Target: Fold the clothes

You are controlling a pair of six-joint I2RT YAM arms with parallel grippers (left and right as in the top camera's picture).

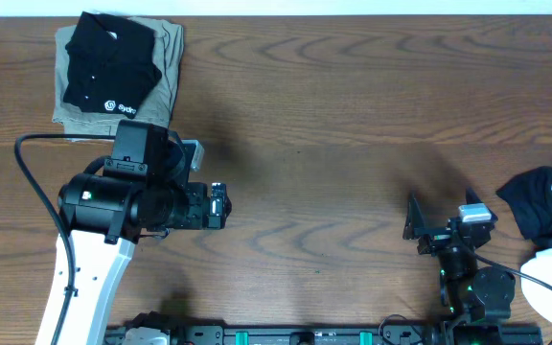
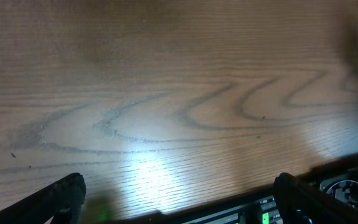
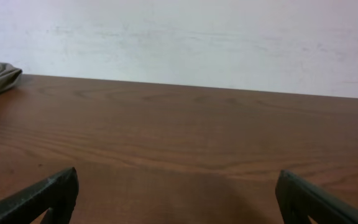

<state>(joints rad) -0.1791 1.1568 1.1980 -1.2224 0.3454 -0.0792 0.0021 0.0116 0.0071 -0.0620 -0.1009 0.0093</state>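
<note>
Lying at the far left corner of the table (image 1: 333,115), a folded black shirt (image 1: 111,59) sits on top of a folded olive-khaki garment (image 1: 171,57), which shows along its left, right and near edges. The shirt is folded to a nearly square packet, a little longer from far to near, and is turned slightly out of line with the table edge. Its white round logo and lettering lie at the near right corner and read left to right. The rest of the clothes are a crumpled heap (image 1: 535,206) at the right edge of the table: black fabric in the middle with white parts beyond and nearer, strung along that edge and cut off by the frame, so which way it points cannot be told. The left gripper (image 2: 179,180) hangs over bare wood near the stack, its claw spread wide with nothing between the fingers. The right gripper (image 1: 441,218) is just left of the heap and apart from it, claw likewise spread wide and empty, facing the far wall.
</note>
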